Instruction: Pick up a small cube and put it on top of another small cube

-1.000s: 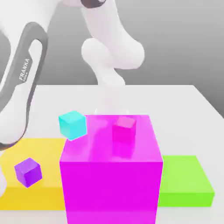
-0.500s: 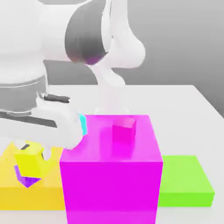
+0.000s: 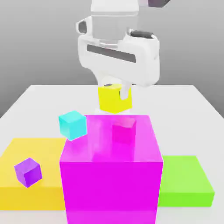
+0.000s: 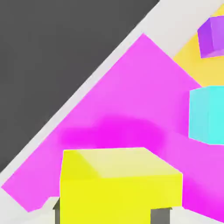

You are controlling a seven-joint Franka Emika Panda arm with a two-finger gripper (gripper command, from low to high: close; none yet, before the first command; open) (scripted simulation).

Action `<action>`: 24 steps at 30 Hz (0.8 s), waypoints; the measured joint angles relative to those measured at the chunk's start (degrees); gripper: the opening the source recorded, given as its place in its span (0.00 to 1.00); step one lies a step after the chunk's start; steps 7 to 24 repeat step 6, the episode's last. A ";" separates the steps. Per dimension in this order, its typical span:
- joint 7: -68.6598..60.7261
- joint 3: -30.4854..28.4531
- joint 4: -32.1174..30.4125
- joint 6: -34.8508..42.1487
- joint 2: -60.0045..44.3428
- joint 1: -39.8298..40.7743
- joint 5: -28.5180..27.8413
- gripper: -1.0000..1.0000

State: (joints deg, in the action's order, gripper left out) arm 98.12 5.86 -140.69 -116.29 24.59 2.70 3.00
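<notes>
The big magenta block fills the front of the white desk, and what stands behind it is hidden. A flat yellow slab and a green slab lie beside it, each partly cut off by it. A small magenta cube rests on the block, and its colour makes it hard to separate. A cyan cube and a purple cube are seen nearby. The small yellow cube is held above the block's far edge, pinched by the jaws of the gripper on two opposite flat faces. It is judged rigid, light and smooth, so slipping is possible.
</notes>
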 joint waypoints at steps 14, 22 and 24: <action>1.25 0.89 -5.53 -7.87 -2.33 0.00 0.34 1.00; 1.25 0.89 -5.53 -7.87 -2.33 0.00 0.34 1.00; 1.25 0.89 -5.53 -7.87 -2.33 0.00 0.34 1.00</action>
